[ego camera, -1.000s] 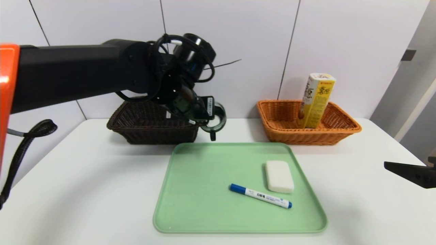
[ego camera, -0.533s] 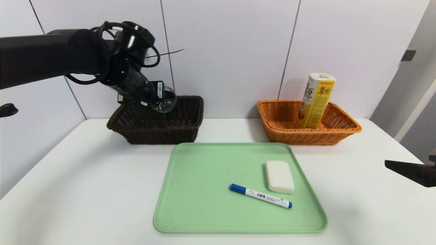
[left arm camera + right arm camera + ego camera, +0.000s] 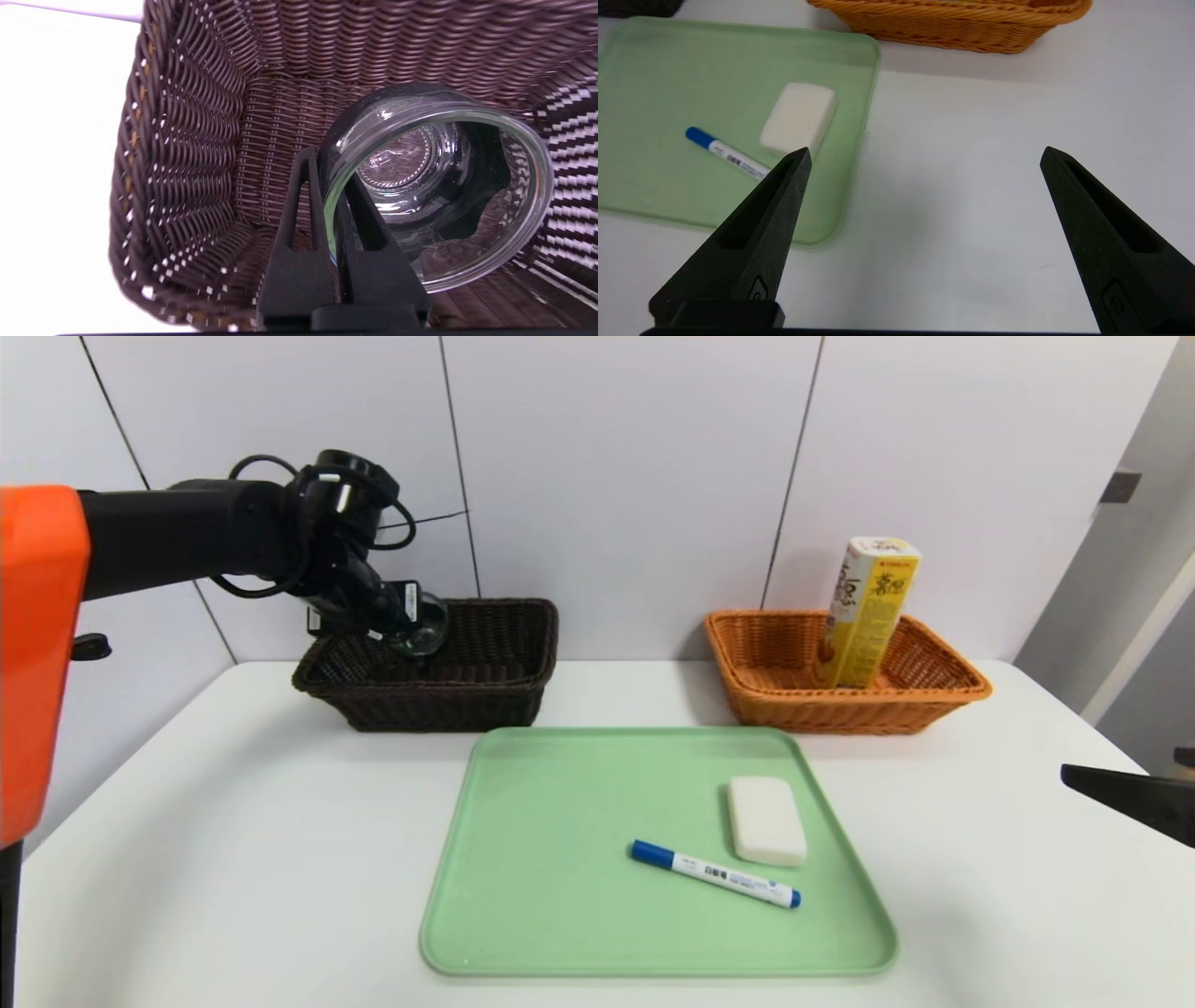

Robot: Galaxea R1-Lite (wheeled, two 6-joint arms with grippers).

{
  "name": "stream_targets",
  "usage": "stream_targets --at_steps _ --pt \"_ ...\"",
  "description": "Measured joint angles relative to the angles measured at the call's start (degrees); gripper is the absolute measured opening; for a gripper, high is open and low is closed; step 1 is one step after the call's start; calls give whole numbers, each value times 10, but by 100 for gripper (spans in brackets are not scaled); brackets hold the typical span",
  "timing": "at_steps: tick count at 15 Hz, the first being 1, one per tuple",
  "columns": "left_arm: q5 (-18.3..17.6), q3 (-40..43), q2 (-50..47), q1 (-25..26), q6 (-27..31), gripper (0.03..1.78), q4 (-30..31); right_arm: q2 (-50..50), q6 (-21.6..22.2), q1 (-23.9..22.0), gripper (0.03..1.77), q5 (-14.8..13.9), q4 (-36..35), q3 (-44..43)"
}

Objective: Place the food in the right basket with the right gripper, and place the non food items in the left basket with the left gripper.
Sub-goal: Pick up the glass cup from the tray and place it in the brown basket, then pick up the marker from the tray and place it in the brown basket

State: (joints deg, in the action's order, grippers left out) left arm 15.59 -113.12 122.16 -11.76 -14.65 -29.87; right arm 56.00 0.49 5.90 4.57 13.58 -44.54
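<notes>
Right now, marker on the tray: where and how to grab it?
Best bet: come from above and pinch the marker mid-barrel, tool jaws either side of its long axis. It lies flat, slim and straight, and the white block sits close beyond its clipless end, so stay clear of that.

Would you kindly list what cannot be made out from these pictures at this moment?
- Glass cup's handle: head view, not distinguishable beside the dark left gripper.
- Snack box's base: head view, hidden by the orange wicker basket's front wall.
- Right gripper: head view, mostly cut off by the right edge.
- Marker's far end: right wrist view, behind a finger.
</notes>
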Motion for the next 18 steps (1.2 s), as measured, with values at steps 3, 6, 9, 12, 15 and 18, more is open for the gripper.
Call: stream_targets --at_steps 3,6,9,12,15,18 --pt "0 0 20 4 0 11 11 -12 0 0 169 31 0 0" --pt "0 0 35 7 -1 51 13 -17 0 0 169 30 0 0" --pt "0 0 45 9 -1 90 12 -18 0 0 169 30 1 1" --pt "0 0 42 10 -3 116 10 -19 0 0 169 30 1 3" --pt "1 0 16 10 -3 134 6 -20 1 0 169 30 1 5" --pt "1 0 -32 2 1 145 4 -21 1 -1 169 30 1 6"
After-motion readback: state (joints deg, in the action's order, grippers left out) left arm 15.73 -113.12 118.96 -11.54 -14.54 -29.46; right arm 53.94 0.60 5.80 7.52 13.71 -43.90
